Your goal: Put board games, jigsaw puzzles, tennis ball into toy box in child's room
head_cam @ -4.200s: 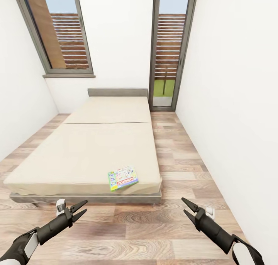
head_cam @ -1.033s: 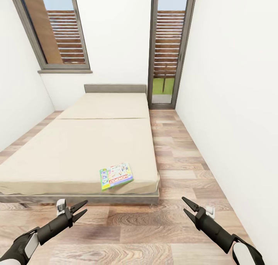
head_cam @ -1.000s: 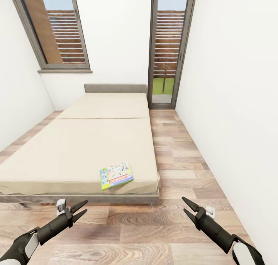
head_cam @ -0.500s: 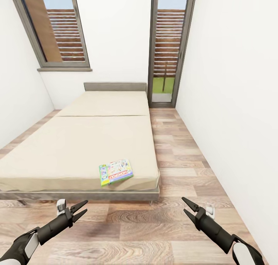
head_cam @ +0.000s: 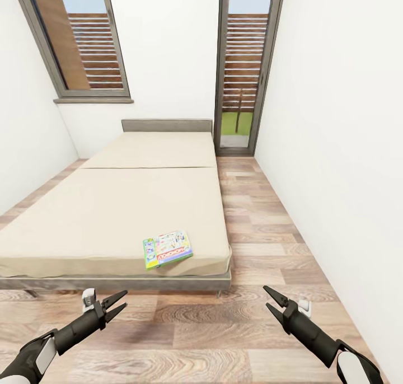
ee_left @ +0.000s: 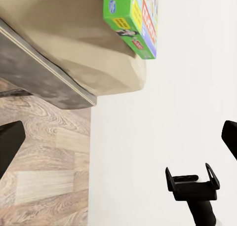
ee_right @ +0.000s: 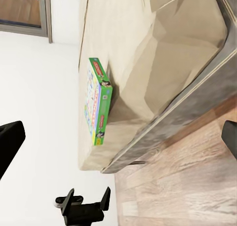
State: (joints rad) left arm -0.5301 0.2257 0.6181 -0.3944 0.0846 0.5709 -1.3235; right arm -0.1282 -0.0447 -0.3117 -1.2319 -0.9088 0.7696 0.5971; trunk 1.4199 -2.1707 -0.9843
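On bed [head_cam: 112, 216]: 1 board game [head_cam: 167, 249].

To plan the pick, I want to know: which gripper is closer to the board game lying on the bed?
The left gripper is closer. The board game lies near the bed's foot edge, slightly nearer that gripper than the right gripper, which hovers over the floor beyond the bed's corner.

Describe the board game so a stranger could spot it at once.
Find the wide beige bed under the windows. At its near right corner, close to the foot edge, lies the board game, a thin flat box. Its green border and red logo stand out on the plain mattress.
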